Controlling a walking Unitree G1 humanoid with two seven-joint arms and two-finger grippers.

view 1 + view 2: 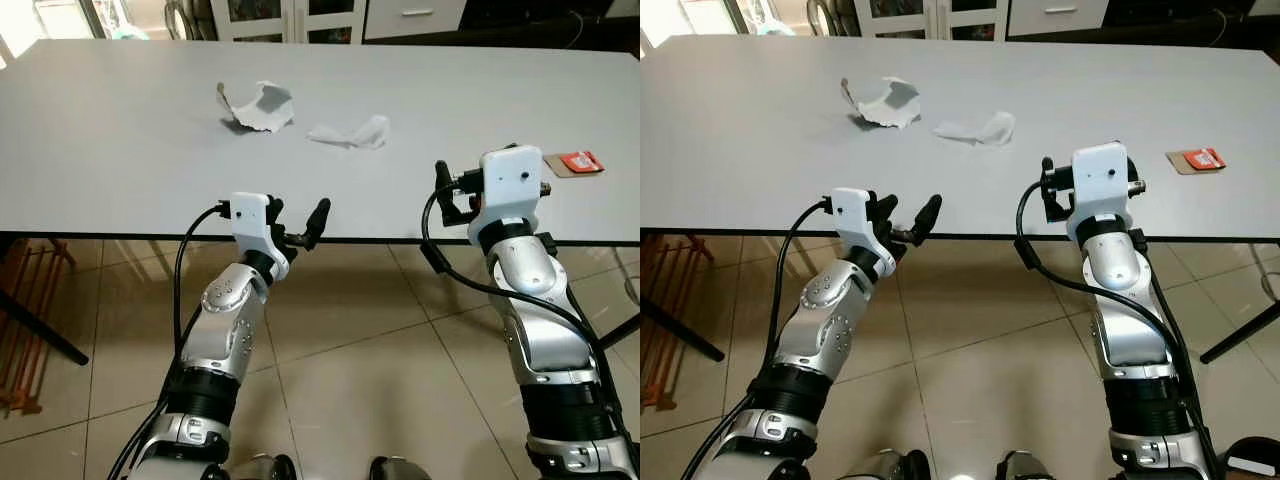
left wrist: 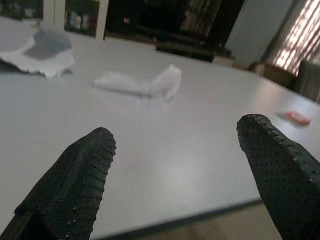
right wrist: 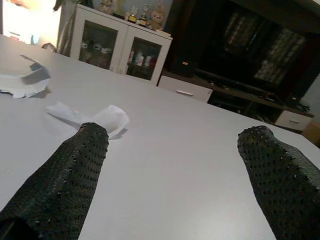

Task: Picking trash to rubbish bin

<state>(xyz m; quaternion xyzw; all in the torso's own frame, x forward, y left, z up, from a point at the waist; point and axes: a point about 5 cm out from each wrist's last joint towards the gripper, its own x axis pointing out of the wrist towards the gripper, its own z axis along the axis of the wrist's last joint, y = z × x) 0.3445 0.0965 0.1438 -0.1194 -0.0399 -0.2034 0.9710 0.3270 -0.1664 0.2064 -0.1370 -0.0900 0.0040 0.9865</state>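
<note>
Pieces of trash lie on the white table [image 1: 120,150]: a torn, crumpled white paper [image 1: 258,107] at the far middle-left, a twisted white tissue [image 1: 350,133] just right of it, and a small red and brown packet [image 1: 574,163] at the right. My left gripper [image 1: 298,208] hovers open at the table's front edge, well short of the tissue [image 2: 145,84]. My right gripper [image 3: 175,130] is open too and empty, held over the front edge further right, with one black finger [image 1: 441,180] showing beside its white wrist housing. The tissue [image 3: 100,117] lies ahead of it, off to its left.
White glass-door cabinets [image 1: 290,15] and dark furniture [image 3: 240,55] stand beyond the table's far edge. Tiled floor [image 1: 350,340] lies below my arms. A wooden rack [image 1: 25,330] and a dark table leg [image 1: 45,340] stand at the lower left.
</note>
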